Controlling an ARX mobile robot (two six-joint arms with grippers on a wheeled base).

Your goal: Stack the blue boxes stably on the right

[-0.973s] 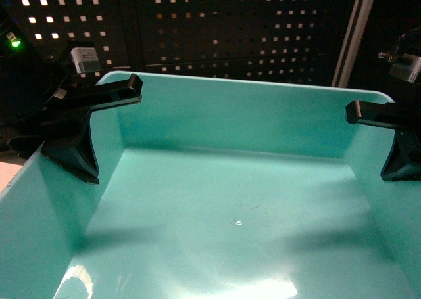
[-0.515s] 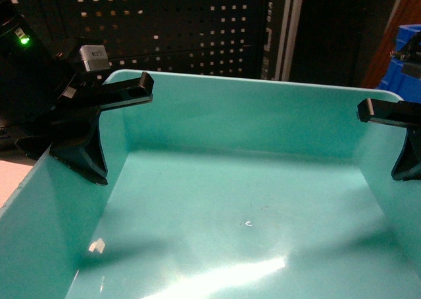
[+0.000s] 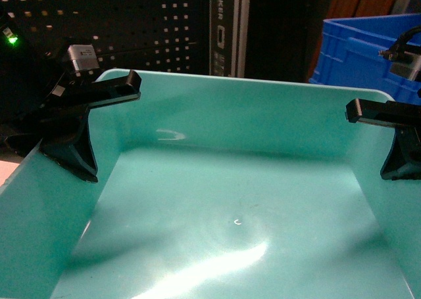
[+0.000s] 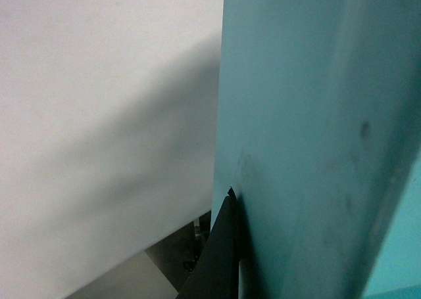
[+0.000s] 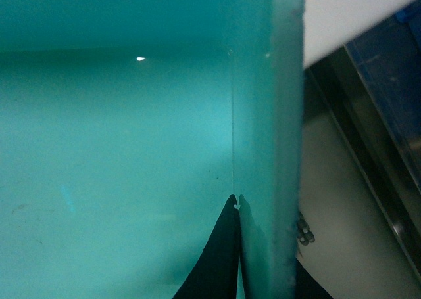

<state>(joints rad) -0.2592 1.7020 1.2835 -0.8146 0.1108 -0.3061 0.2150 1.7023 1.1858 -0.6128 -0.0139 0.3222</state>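
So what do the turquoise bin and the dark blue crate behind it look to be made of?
The turquoise bin looks like smooth moulded plastic with a semi-gloss finish: light glares off its floor, and its walls are seamless with a rounded rim. Faint scuffs show in the left wrist view. The dark blue crate also seems to be plastic, duller, with moulded ribs; only part of it shows.

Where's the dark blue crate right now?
In the head view it sits top right, the dark blue crate behind the turquoise bin's far right corner, above the right claw.
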